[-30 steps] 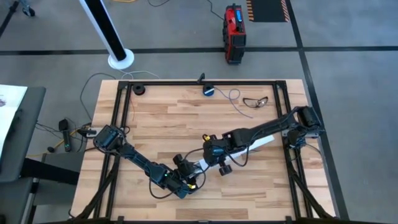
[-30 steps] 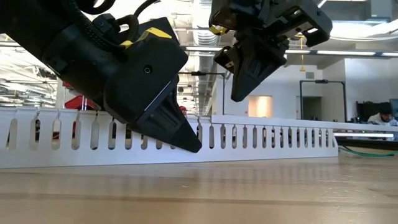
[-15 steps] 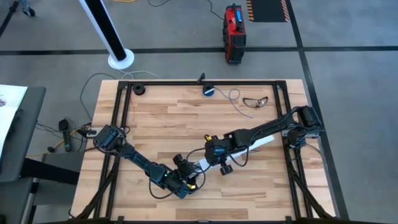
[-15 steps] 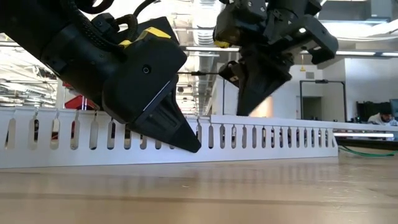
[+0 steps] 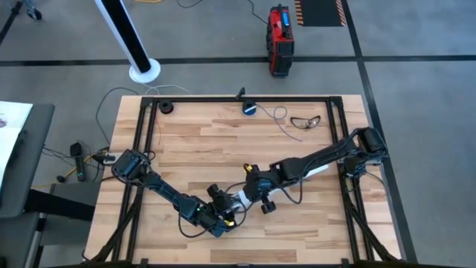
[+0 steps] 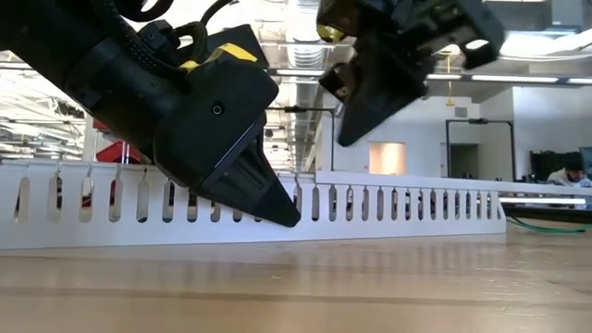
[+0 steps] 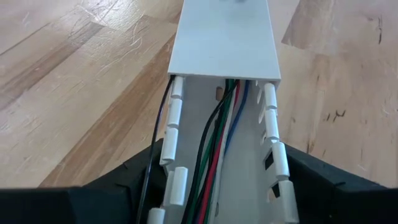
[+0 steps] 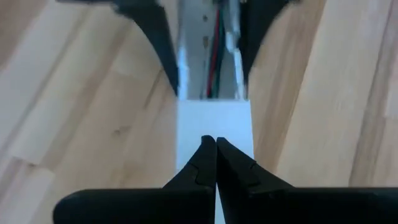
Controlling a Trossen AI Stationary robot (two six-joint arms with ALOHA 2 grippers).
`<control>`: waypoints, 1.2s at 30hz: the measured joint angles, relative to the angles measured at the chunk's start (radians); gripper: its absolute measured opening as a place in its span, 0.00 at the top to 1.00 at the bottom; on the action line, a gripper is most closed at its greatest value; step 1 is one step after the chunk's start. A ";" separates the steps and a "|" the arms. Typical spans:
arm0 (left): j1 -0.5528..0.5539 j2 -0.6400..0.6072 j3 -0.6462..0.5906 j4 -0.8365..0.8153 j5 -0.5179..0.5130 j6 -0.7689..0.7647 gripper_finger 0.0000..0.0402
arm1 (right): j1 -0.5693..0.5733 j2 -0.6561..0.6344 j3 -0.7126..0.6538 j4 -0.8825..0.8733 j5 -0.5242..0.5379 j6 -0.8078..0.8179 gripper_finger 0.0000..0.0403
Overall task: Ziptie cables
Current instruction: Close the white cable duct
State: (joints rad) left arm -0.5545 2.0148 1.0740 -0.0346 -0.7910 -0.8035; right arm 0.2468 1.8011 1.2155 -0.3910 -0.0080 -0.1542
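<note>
A long white slotted duct [image 5: 314, 170] lies slantwise on the wooden table. Coloured wires [image 7: 217, 137] run inside its open part, and a flat white cover [image 7: 224, 37] closes the part beyond. My left gripper [image 5: 224, 214] is shut on the duct's near left end. My right gripper [image 8: 216, 142] is shut and hangs just above the cover [image 8: 214, 121]; in the low view its tip [image 6: 344, 141] is clear of the duct's top edge. A pair of glasses lies loose on the far right of the table. My left gripper holds the duct's open end between its two fingers, one finger [image 7: 134, 183] against each slotted side wall [image 7: 171, 149]. The fingers lie along the duct, pointing toward the covered part. The duct rests on the table.
A small round blue-black device [image 5: 249, 109] with a pale cord [image 5: 279, 116] sits at the far edge, a small black object [image 5: 165, 106] at the far left corner. Black frame rails [image 5: 141, 149] run along the table's sides. Bare wood lies at the far left.
My right gripper, staying shut, has gone along the duct toward my left gripper. It dipped to the cover half a second ago and has come up again.
</note>
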 joint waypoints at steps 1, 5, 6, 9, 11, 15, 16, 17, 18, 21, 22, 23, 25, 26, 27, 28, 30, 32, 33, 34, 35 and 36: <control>0.001 0.000 0.000 0.001 0.000 0.006 0.40 | 0.003 -0.001 0.002 -0.006 -0.004 -0.003 1.00; 0.002 0.000 0.000 0.002 0.001 0.013 0.40 | 0.003 0.044 0.003 -0.053 -0.019 -0.021 1.00; 0.003 0.000 0.000 -0.001 0.000 0.015 0.40 | 0.002 0.050 0.005 -0.055 -0.021 -0.026 1.00; 0.003 -0.001 0.000 0.002 0.006 0.030 0.40 | 0.001 0.077 0.007 -0.065 -0.037 -0.041 1.00; 0.004 -0.001 0.000 0.007 0.012 0.042 0.40 | 0.001 0.095 0.007 -0.061 -0.058 -0.047 1.00; 0.005 -0.001 0.000 0.008 0.015 0.046 0.40 | 0.000 0.123 0.008 -0.020 -0.090 -0.053 1.00; 0.005 -0.001 0.000 0.009 0.016 0.046 0.40 | 0.000 0.125 0.008 -0.006 -0.095 -0.054 1.00; 0.006 -0.001 0.000 0.009 0.016 0.048 0.40 | 0.000 0.126 0.006 0.006 -0.097 -0.054 1.00; 0.006 -0.001 0.000 0.009 0.018 0.050 0.40 | 0.000 0.127 0.004 0.022 -0.097 -0.054 1.00; 0.006 -0.001 0.000 0.010 0.019 0.054 0.40 | -0.005 0.131 0.002 0.082 -0.108 -0.043 1.00; 0.006 -0.001 0.000 0.011 0.019 0.059 0.40 | -0.008 0.131 0.002 0.098 -0.115 -0.034 1.00; 0.006 -0.001 0.000 0.011 0.019 0.064 0.40 | -0.009 0.131 0.004 0.102 -0.126 -0.029 1.00; 0.006 -0.001 0.000 0.015 0.019 0.075 0.40 | -0.014 0.133 0.011 0.106 -0.132 -0.026 1.00; 0.007 -0.001 0.000 0.018 0.018 0.082 0.40 | -0.014 0.133 0.012 0.114 -0.134 -0.026 1.00; 0.008 -0.001 0.000 0.022 0.018 0.089 0.40 | -0.014 0.133 0.012 0.125 -0.134 -0.026 1.00; 0.010 -0.001 0.000 0.025 0.019 0.095 0.40 | -0.016 0.133 0.012 0.140 -0.133 -0.026 1.00; 0.013 -0.001 0.000 0.026 0.022 0.103 0.40 | -0.021 0.136 0.012 0.188 -0.135 -0.024 1.00; 0.020 -0.001 0.000 0.037 0.027 0.118 0.40 | -0.020 0.141 0.025 0.213 -0.130 -0.038 1.00; 0.023 -0.001 0.000 0.037 0.027 0.127 0.40 | -0.020 0.141 0.033 0.204 -0.122 -0.055 1.00; 0.026 -0.001 0.000 0.038 0.024 0.135 0.40 | -0.020 0.141 0.045 0.202 -0.113 -0.067 1.00; 0.030 -0.001 0.000 0.039 0.026 0.138 0.40 | -0.020 0.137 0.059 0.206 -0.098 -0.075 1.00; 0.033 -0.001 0.000 0.038 0.025 0.138 0.40 | -0.017 0.130 0.071 0.197 -0.085 -0.084 1.00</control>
State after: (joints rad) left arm -0.5213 2.0136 1.0744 0.0033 -0.7657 -0.6658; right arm 0.2300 1.9313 1.2862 -0.1936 -0.0927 -0.2378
